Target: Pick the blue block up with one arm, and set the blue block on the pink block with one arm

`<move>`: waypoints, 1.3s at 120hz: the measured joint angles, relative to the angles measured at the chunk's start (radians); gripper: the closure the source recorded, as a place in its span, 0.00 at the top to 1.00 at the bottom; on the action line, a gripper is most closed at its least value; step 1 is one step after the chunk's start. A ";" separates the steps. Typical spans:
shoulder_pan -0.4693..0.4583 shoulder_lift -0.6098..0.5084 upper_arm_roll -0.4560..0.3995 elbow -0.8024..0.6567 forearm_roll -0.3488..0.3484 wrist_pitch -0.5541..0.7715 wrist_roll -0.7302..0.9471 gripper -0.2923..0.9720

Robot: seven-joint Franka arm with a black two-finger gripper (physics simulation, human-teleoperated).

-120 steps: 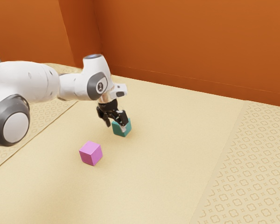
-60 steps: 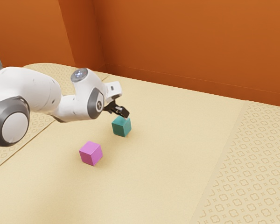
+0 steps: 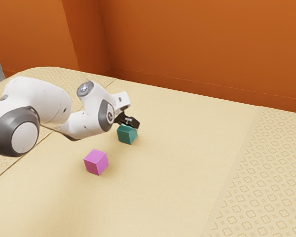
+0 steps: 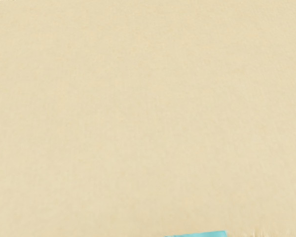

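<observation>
The blue block [image 3: 127, 134], teal in colour, rests on the tan table [image 3: 187, 163]. The pink block [image 3: 96, 162] lies apart from it, nearer the camera and toward the exterior view's left. My gripper [image 3: 130, 120] hovers tilted just behind and above the blue block's top edge, open and holding nothing. In the wrist view a thin strip of the blue block [image 4: 195, 233] shows just under the hand, with bare table [image 4: 148, 108] beyond it.
Orange walls [image 3: 197, 44] close off the back of the table. Patterned strips [image 3: 266, 173] run along the table's sides at the exterior view's right and left. My bent arm [image 3: 54, 116] hangs low over the table's left part.
My gripper came up off the blue block, tilted over and left it on the table. The arm's elbow has since dropped lower, bringing the hand back close behind the block.
</observation>
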 joint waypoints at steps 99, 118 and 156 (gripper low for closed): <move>-0.007 -0.007 0.001 -0.049 -0.124 -0.020 0.072 0.73; -0.013 -0.004 0.001 -0.049 -0.136 -0.019 0.077 0.54; -0.016 -0.070 0.009 -0.096 -0.143 -0.010 0.076 0.46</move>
